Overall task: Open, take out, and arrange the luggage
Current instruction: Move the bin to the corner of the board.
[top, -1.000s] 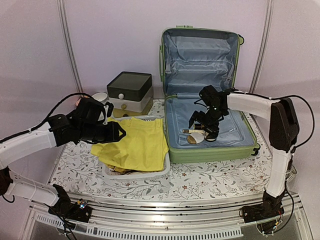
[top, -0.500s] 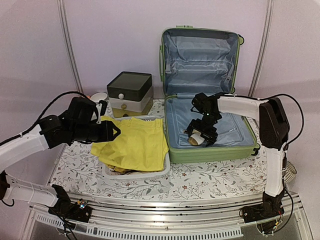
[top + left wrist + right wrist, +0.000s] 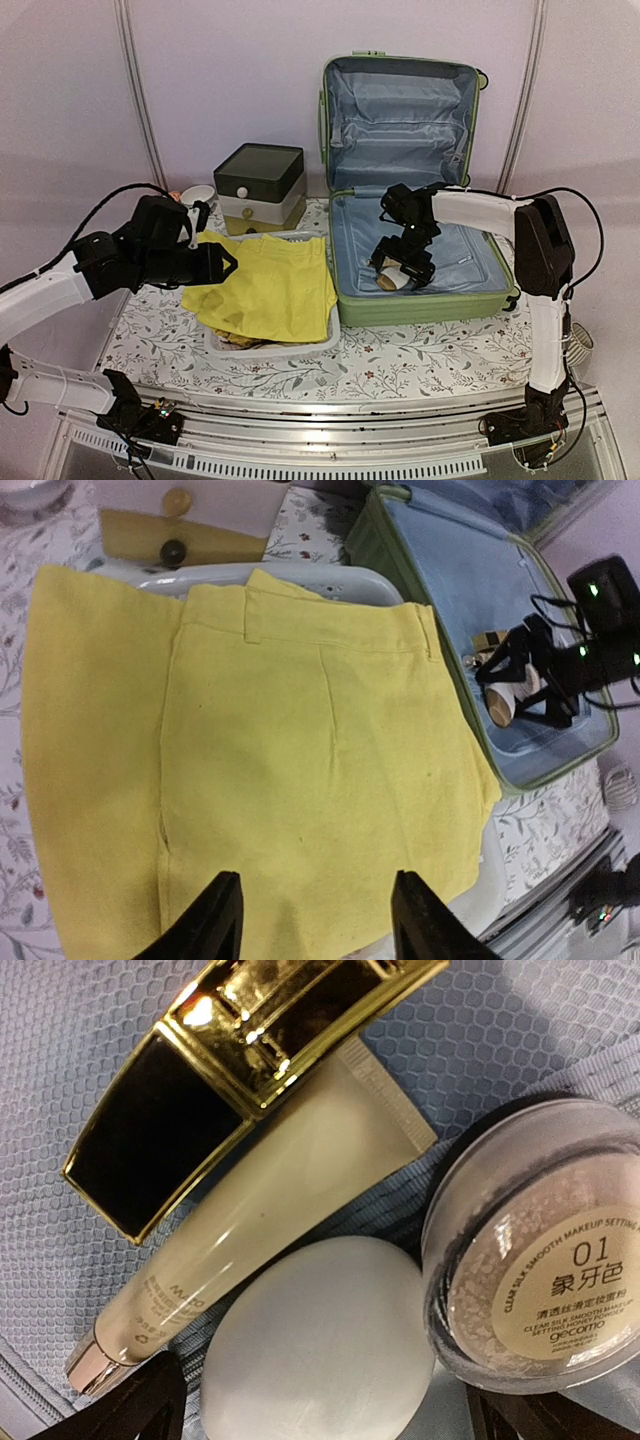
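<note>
On the far right of the flower-patterned desk (image 3: 400, 370), the large light-green hard-shell suitcase (image 3: 430, 308) lies open. Its lid stands upright at the back and the pale blue lining is showing.

- Shell: likely stiff, ribbed and bulky, far too wide for your jaws to span. If it needs shifting, take the rim or the front wall, not the soft lining, which may snag or bunch.
- Right jaws: spread wide, low inside the base, straddling three small things that lie touching:
  - a cream tube with a gold-and-black cap (image 3: 250, 1200)
  - a white egg-shaped sponge (image 3: 315, 1345)
  - a round clear jar of loose powder (image 3: 535, 1270)
- Handling, as a judgement:
  - The sponge is light and soft, so squeeze gently across its belly.
  - The tube is slick and tapered — grip across the squared cap.
  - The jar is smooth, round and possibly brittle, so grip it square across the lid.
- Left jaws: part-way apart with nothing between them, above the yellow cloth garment (image 3: 300, 730) draped over the white plastic basket (image 3: 275, 350), well apart from the suitcase.
</note>
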Controlling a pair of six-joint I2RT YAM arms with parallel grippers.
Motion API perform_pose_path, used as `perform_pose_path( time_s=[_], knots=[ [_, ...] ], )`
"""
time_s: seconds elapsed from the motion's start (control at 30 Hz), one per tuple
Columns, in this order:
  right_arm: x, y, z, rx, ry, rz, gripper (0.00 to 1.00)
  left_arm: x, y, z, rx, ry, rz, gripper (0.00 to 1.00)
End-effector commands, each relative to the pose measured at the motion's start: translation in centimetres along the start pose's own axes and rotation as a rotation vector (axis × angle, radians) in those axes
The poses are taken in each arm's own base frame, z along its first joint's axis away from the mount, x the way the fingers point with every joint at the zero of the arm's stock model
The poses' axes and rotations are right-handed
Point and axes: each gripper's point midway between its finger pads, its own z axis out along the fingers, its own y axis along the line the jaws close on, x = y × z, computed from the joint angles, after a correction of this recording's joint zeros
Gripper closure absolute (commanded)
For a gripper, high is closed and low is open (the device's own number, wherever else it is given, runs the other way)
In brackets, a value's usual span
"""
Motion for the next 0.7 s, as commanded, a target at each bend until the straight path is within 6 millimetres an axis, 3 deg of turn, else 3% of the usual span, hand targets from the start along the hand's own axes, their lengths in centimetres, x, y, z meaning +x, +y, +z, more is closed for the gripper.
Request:
perform_pose_path(
  time_s=[0.0, 0.03, 0.1, 0.4, 0.67],
  knots=[
    [-0.8, 0.1, -2.5, -0.012, -0.070, -0.038, 0.01, 0.4, 2.3, -0.3, -0.094, 0.005, -0.027, 0.34],
    [-1.0, 0.2, -3.3, -0.020, -0.091, -0.048, 0.01, 0.6, 2.9, -0.2, -0.118, 0.018, -0.038, 0.27],
    [-1.4, 0.2, -5.1, -0.049, -0.140, -0.075, 0.01, 1.2, 4.3, 0.1, -0.152, 0.055, -0.060, 0.21],
    [-1.1, -1.0, -9.4, -0.141, -0.242, -0.172, 0.01, 5.1, 9.7, 1.1, -0.285, 0.200, -0.161, 0.20],
    [-1.2, -0.8, -11.1, -0.202, -0.294, -0.221, 0.01, 8.0, 9.0, 4.2, -0.159, 0.288, -0.192, 0.23]
  ],
)
